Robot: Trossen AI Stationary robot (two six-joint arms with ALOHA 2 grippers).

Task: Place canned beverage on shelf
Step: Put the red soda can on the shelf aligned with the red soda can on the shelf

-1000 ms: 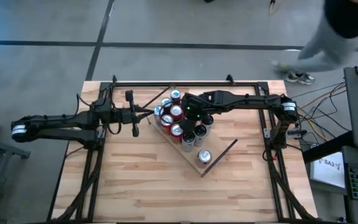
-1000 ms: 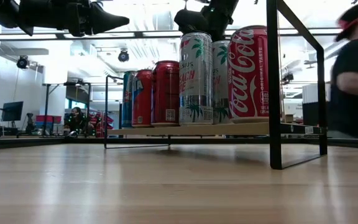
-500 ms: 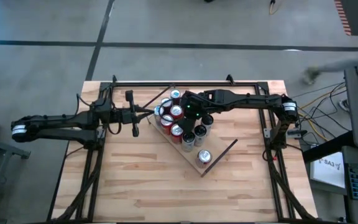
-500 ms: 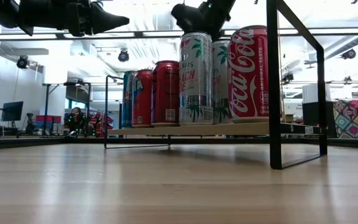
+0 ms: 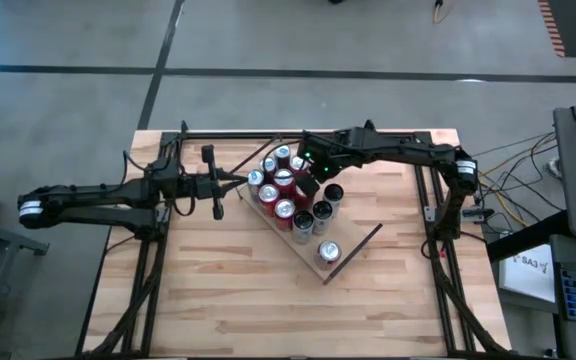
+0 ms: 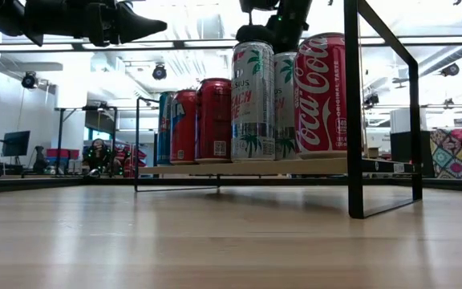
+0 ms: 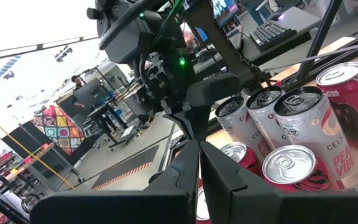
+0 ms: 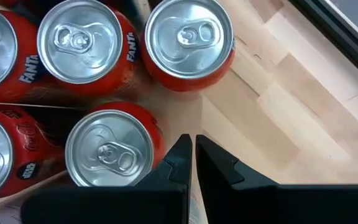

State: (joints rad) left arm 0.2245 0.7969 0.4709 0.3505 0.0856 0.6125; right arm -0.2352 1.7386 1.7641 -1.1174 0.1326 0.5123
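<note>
While closed and empty, right pincer (image 5: 310,172) hovers above cans (image 5: 286,196).

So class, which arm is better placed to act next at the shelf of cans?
Probably the right: its claw hangs shut directly over the cans on the shelf. The left claw, also shut, hovers beside the shelf's end.

flat rectangular light-wood shelf (image 5: 343,248) lies angled on the counter, crowded with upright red and silver beverage cans (image 5: 286,196).
</note>
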